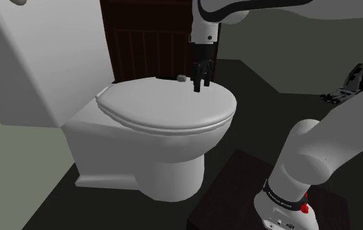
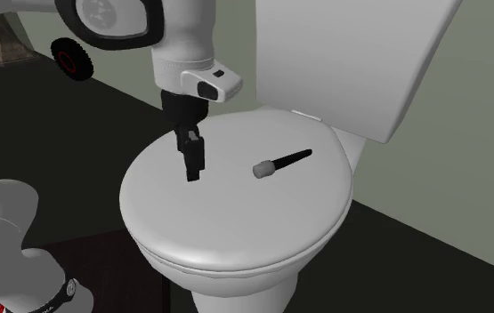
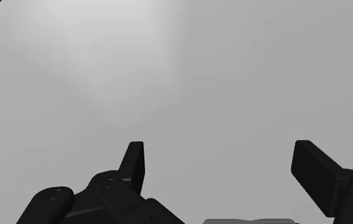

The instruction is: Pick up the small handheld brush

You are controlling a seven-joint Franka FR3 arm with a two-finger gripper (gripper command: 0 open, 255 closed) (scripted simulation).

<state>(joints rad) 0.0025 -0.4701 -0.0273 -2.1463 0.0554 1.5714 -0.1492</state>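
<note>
Grey-green walls [image 2: 432, 204] and a dark floor [image 1: 42, 202] surround a white toilet [image 1: 173, 170] whose closed lid [image 2: 236, 222] carries the small black-handled brush [image 2: 280, 163], lying at three o'clock of the open, empty jaws in the second exterior view.

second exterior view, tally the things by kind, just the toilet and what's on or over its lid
toilet: 1, white, lid closed
small brush: 1, black handle, grey head, lying on the lid
gripper: 1, black, open, over the lid beside the brush
total: 3
</note>
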